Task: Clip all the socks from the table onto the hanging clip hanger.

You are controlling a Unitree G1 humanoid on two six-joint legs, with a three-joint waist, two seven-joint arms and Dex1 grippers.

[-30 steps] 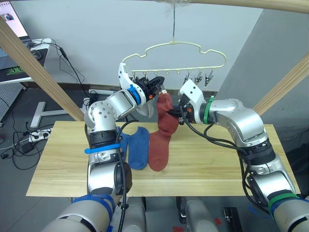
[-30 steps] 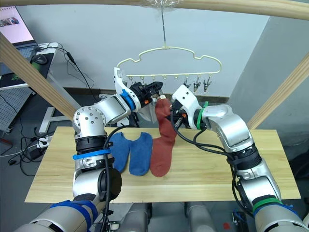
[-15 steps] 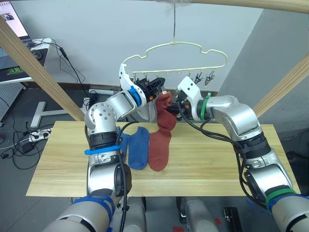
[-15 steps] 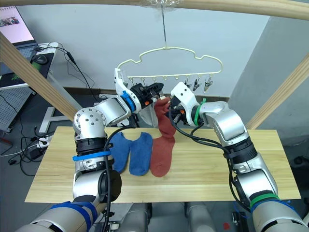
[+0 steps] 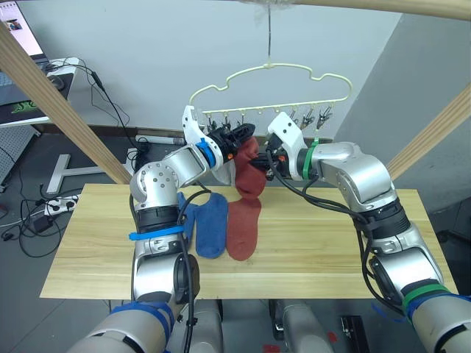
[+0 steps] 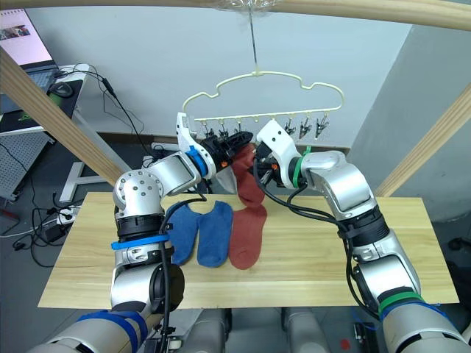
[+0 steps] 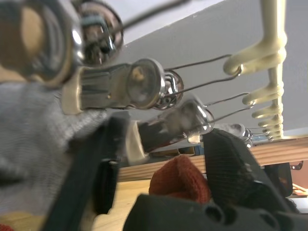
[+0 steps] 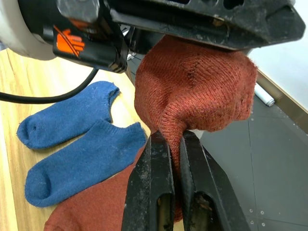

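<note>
The pale-yellow clip hanger hangs from the top pole, with a row of metal clips under it. My left gripper is up at the row, its black fingers opening. A light grey sock hangs from a clip beside it. My right gripper is shut on a rust-red sock and holds its cuff just under the left fingers. A second rust-red sock and two blue socks lie on the table.
Slanted wooden poles flank the table, and a crossbar carries the hanger. A desk with a monitor and floor cables sit off to the far left. The table's right half is bare wood.
My right gripper has moved the rust-red sock leftward, so its cuff now sits at the left gripper's fingertips. The hanger has swung slightly to the right.
</note>
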